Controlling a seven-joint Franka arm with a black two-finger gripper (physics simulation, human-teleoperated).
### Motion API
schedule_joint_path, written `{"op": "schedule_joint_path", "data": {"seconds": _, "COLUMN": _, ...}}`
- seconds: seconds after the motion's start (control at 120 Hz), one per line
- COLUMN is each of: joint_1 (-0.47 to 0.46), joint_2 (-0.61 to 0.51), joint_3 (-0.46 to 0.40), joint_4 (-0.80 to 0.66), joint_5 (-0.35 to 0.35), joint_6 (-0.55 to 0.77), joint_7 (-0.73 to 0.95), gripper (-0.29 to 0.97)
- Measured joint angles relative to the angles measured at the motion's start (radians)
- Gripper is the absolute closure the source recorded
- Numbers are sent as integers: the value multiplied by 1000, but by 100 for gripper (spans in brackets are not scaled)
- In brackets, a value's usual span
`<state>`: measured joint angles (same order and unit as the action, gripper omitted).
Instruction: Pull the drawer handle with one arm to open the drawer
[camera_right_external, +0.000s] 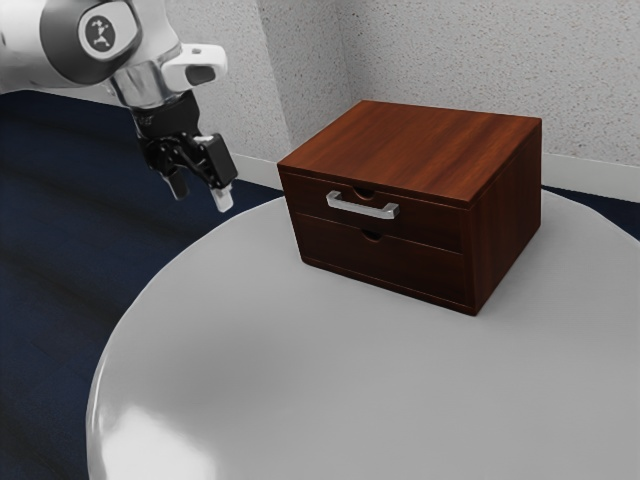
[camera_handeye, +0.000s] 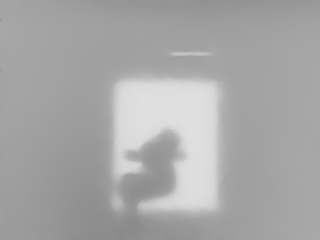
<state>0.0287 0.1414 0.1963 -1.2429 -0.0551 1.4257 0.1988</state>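
**A:** Where's the tool, and has it got hold of anything?

**B:** The tool (camera_right_external: 203, 195) hangs in the air near the rim of the table (camera_right_external: 300, 380), at the exterior view's left. Its two fingers stand spread apart with nothing between them, so it is empty.

**A:** And the drawer?

**B:** The upper drawer (camera_right_external: 425, 218) sits in the wooden cabinet (camera_right_external: 440, 140) on the far part of the table, its front flush with the cabinet face — shut, as far as I can judge. Its silver handle (camera_right_external: 362, 206) is a bar standing proud of the front and facing the arm, well apart from the tool.

**A:** Why spread fingers this early?

**B:** I'd guess it's in readiness, since a bar like that wants one finger on each side before the fingers close on it. The gap behind the bar looks slim, so the fingers need to arrive level with it and square to the front.

**A:** Anything from the wrist view?

**B:** It shows pale table surface (camera_handeye: 50, 125) under the hand, with a bright patch and a dark shape (camera_handeye: 155, 165) in it that I take for a shadow. I'd say the reach hasn't begun and the whole task remains.
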Motion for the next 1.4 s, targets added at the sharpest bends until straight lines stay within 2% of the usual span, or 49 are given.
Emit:
{"op": "schedule_joint_path", "data": {"seconds": 0.208, "joint_1": -2, "joint_2": -5, "joint_3": -1, "joint_4": -17, "joint_5": 15, "joint_6": 0, "joint_7": -1, "gripper": 2}}
{"op": "schedule_joint_path", "data": {"seconds": 0.317, "joint_1": -7, "joint_2": -23, "joint_3": -12, "joint_4": -30, "joint_5": -11, "joint_6": -11, "joint_7": -78, "gripper": 2}}
{"op": "schedule_joint_path", "data": {"seconds": 0.417, "joint_1": -23, "joint_2": -28, "joint_3": -23, "joint_4": -30, "joint_5": -77, "joint_6": -19, "joint_7": -274, "gripper": 2}}
{"op": "schedule_joint_path", "data": {"seconds": 0.558, "joint_1": -121, "joint_2": -20, "joint_3": -49, "joint_4": -28, "joint_5": -63, "joint_6": 6, "joint_7": -688, "gripper": 5}}
{"op": "schedule_joint_path", "data": {"seconds": 0.683, "joint_1": -141, "joint_2": -33, "joint_3": -64, "joint_4": -27, "joint_5": 2, "joint_6": 31, "joint_7": -1015, "gripper": 7}}
{"op": "schedule_joint_path", "data": {"seconds": 0.742, "joint_1": -172, "joint_2": -58, "joint_3": -41, "joint_4": -44, "joint_5": 35, "joint_6": 43, "joint_7": -1151, "gripper": 8}}
{"op": "schedule_joint_path", "data": {"seconds": 0.817, "joint_1": -254, "joint_2": -155, "joint_3": 27, "joint_4": -220, "joint_5": 74, "joint_6": 141, "joint_7": -1307, "gripper": 8}}
{"op": "schedule_joint_path", "data": {"seconds": 0.892, "joint_1": -282, "joint_2": -178, "joint_3": 57, "joint_4": -306, "joint_5": 110, "joint_6": 251, "joint_7": -1444, "gripper": 9}}
{"op": "schedule_joint_path", "data": {"seconds": 1.042, "joint_1": -267, "joint_2": -138, "joint_3": 77, "joint_4": -334, "joint_5": 154, "joint_6": 413, "joint_7": -1659, "gripper": 10}}
{"op": "schedule_joint_path", "data": {"seconds": 1.233, "joint_1": -214, "joint_2": -100, "joint_3": 51, "joint_4": -334, "joint_5": 169, "joint_6": 504, "joint_7": -1833, "gripper": 11}}
{"op": "schedule_joint_path", "data": {"seconds": 1.4, "joint_1": -267, "joint_2": -74, "joint_3": 34, "joint_4": -327, "joint_5": 173, "joint_6": 538, "joint_7": -1941, "gripper": 11}}
